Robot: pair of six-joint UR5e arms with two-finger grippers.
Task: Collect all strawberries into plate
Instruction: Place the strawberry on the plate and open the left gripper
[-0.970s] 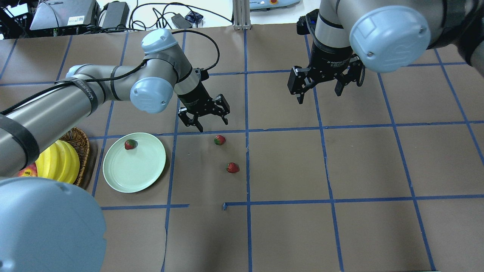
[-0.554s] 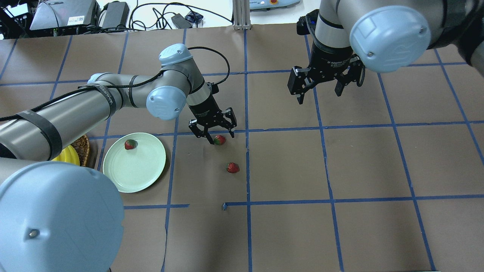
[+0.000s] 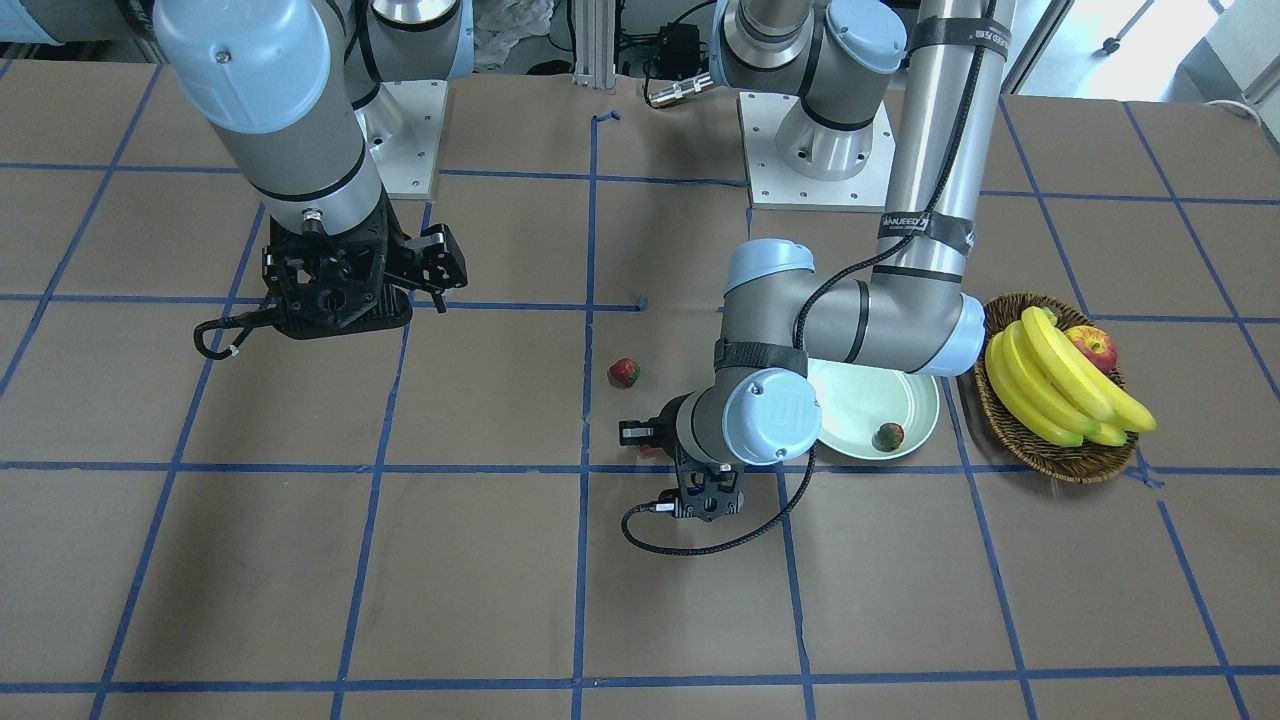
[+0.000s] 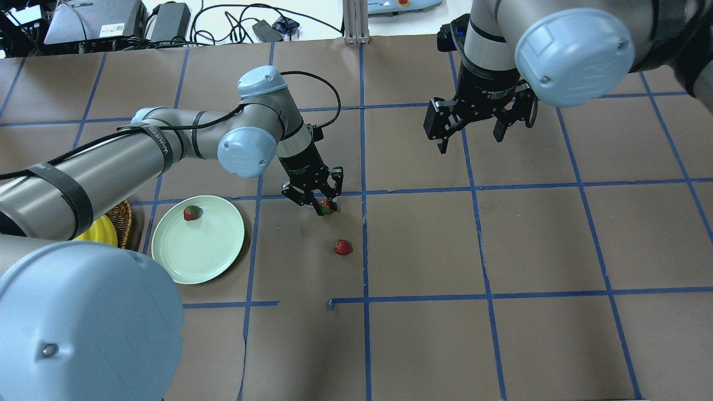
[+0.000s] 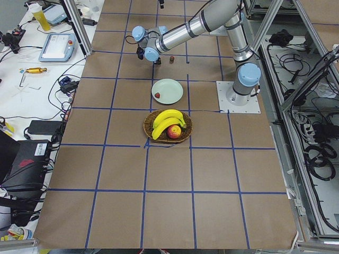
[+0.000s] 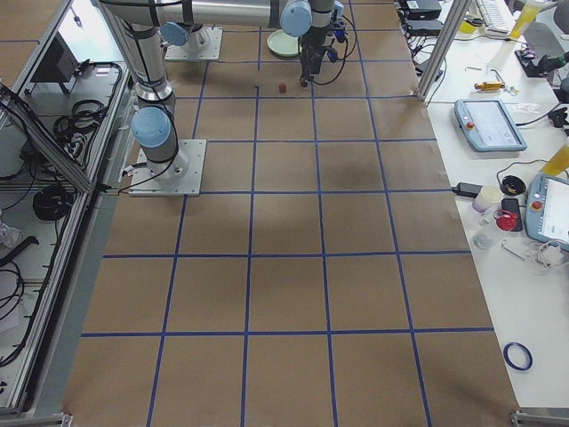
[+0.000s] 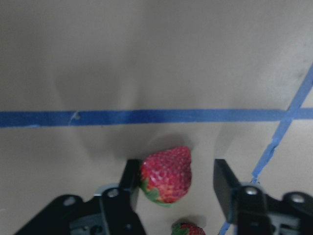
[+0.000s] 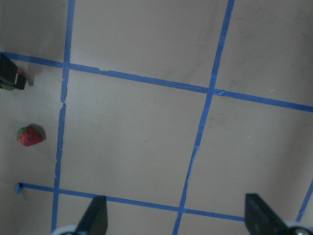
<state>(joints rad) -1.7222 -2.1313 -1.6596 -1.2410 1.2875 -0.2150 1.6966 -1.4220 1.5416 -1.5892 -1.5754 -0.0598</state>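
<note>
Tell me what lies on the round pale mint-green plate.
One small red strawberry with a green cap lies on the plate, near its rim. The overhead view shows the rest bare. In the front-facing view the left arm covers part of it.

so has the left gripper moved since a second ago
Yes. The left gripper crossed the blue tape line toward the overhead view's lower right and now straddles a strawberry, jaws open.

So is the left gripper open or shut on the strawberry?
Open. In the left wrist view the left gripper straddles the strawberry; one finger sits against it, the other stands apart with a gap showing.
</note>
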